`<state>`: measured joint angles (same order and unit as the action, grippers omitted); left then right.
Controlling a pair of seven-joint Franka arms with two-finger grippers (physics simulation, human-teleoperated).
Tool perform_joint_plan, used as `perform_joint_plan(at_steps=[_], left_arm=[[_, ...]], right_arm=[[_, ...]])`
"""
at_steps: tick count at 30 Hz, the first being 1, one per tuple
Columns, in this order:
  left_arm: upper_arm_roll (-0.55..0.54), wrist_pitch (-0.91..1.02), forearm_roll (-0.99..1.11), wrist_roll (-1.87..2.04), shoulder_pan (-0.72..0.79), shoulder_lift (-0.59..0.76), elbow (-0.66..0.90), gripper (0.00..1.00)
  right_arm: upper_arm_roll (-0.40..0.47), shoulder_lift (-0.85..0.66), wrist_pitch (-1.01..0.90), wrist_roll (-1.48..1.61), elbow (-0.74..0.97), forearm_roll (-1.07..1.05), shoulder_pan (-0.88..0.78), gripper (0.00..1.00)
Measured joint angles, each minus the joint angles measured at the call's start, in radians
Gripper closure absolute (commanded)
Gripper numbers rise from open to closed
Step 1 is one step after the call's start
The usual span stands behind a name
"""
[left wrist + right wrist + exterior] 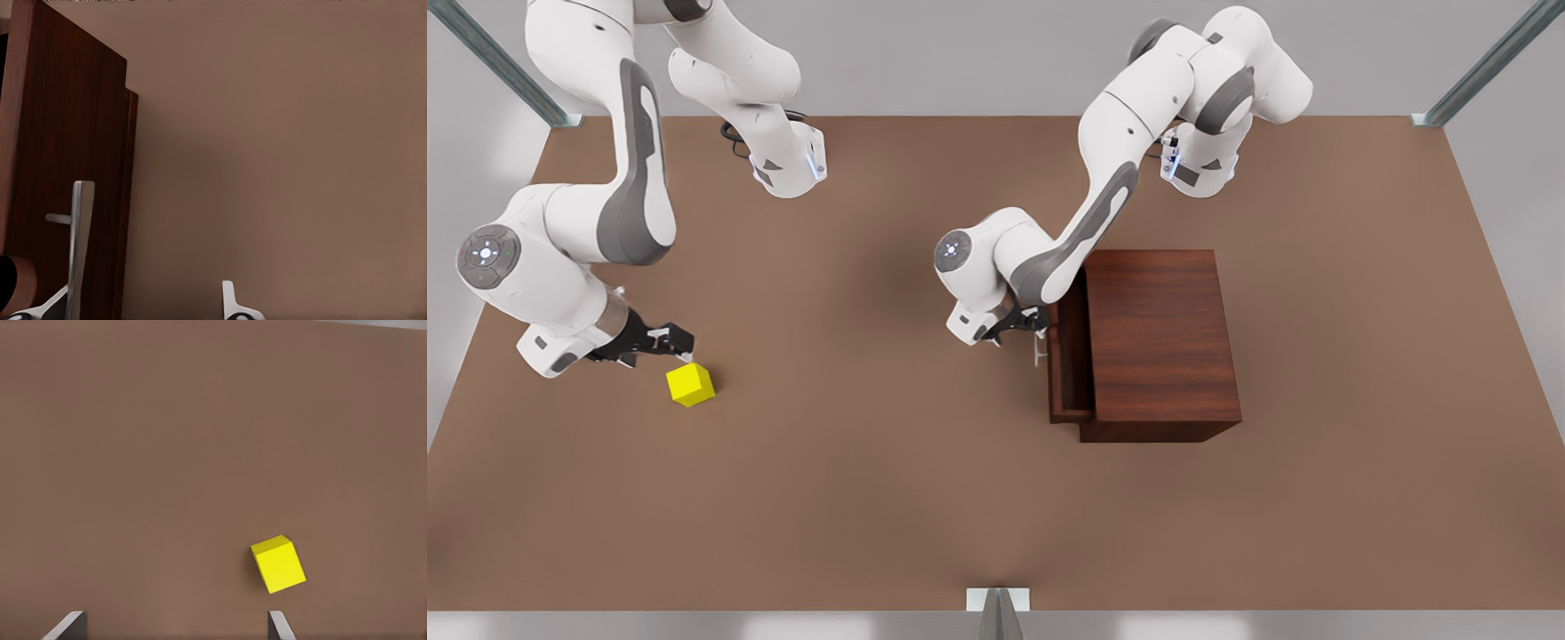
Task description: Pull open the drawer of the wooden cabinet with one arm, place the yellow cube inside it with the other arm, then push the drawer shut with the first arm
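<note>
Left gripper [1021, 327] spread wide at silver bar handle [80, 247] of drawer [1069, 356], partly pulled from streaky reddish-brown cabinet [1160, 342]. Right gripper [678, 342] also wide; small bright-yellow cube [690, 384] sits on table [889, 480] just beyond its fingertips, untouched.

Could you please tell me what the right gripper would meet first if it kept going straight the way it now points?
Probably the yellow cube, just ahead of the open right gripper, perhaps only clipping it; otherwise the table.
</note>
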<state>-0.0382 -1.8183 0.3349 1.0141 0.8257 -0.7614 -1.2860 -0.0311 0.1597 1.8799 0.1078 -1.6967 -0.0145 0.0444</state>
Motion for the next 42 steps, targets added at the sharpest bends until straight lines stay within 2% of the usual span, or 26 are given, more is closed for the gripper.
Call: perform_joint_plan(at_steps=[10, 31, 35, 39, 41, 42], left_arm=[[-0.001, -0.007, -0.001, 0.002, 0.010, -0.051, 0.086, 0.00], [-0.018, 0.019, 0.000, 0.032, 0.033, -0.060, 0.125, 0.00], [-0.071, 0.089, -0.001, 0.037, 0.035, -0.050, 0.226, 0.00], [-0.088, 0.206, -0.035, 0.039, 0.016, 0.040, 0.270, 0.00], [-0.090, 0.296, -0.094, 0.021, -0.075, 0.162, 0.272, 0.00], [-0.090, 0.354, -0.125, -0.004, -0.170, 0.232, 0.272, 0.00]], right_arm=[[-0.003, 0.001, 0.000, 0.000, 0.006, 0.005, 0.010, 0.00], [-0.006, 0.010, 0.000, 0.000, 0.009, 0.006, 0.008, 0.00], [-0.005, 0.010, 0.000, 0.000, 0.009, 0.006, 0.008, 0.00], [-0.006, 0.010, 0.000, 0.000, 0.009, 0.006, 0.008, 0.00], [-0.010, 0.025, 0.000, 0.000, 0.014, 0.007, 0.005, 0.00], [-0.012, 0.039, -0.001, 0.000, 0.017, 0.014, -0.006, 0.00]])
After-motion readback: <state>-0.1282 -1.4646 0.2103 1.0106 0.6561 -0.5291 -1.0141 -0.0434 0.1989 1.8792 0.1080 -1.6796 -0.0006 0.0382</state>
